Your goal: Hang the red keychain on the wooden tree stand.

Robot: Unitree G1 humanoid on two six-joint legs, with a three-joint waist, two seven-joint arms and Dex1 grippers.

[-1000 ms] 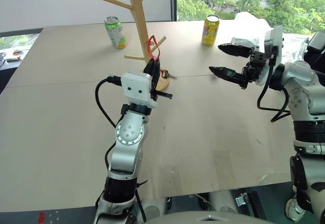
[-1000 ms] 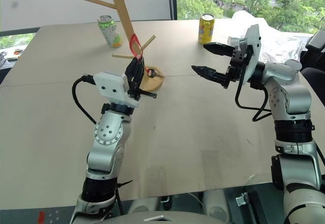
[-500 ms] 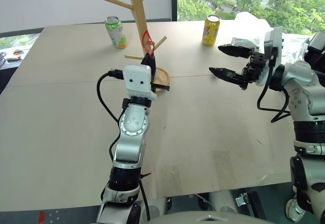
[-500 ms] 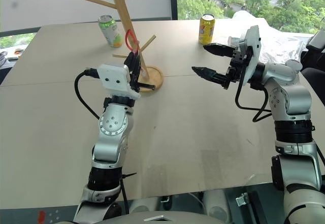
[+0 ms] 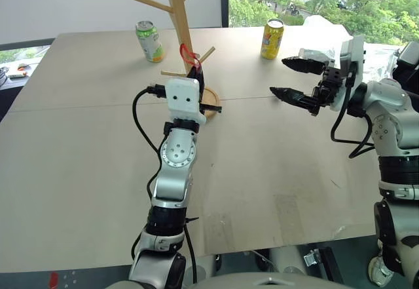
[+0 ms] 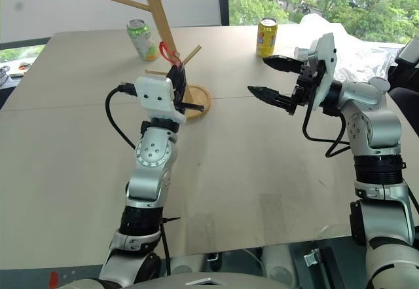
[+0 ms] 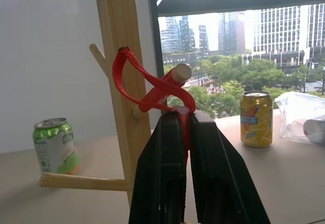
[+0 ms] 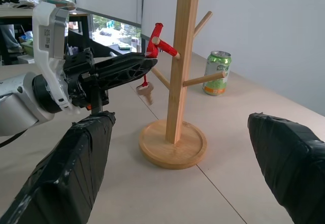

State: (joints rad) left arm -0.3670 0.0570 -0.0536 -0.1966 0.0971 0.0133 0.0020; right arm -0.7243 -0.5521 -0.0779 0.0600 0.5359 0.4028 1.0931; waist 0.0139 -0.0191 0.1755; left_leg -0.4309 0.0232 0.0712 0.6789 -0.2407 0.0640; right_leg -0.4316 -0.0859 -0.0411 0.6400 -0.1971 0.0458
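Observation:
The wooden tree stand (image 5: 175, 15) rises at the table's far middle on a round base (image 5: 211, 99). My left gripper (image 7: 187, 117) is raised right in front of it, shut on the strap of the red keychain (image 7: 146, 84). The red loop lies over the tip of one angled peg (image 7: 181, 73) on the side towards the yellow can. In the right wrist view the light tan key (image 8: 145, 95) hangs below the black fingers (image 8: 127, 67). My right gripper (image 5: 277, 75) hovers open well to the right of the stand, pointing towards it, with nothing between its fingers.
A green can (image 5: 149, 41) stands left of the stand and a yellow can (image 5: 271, 38) to its right, both near the table's far edge. A clear plastic bag (image 5: 322, 27) lies at the far right. Bare tabletop (image 5: 262, 164) spreads towards me.
My left arm has reached forward to the stand with the keychain, bringing the red loop from in front of the trunk onto the peg's tip. The right arm has not moved.

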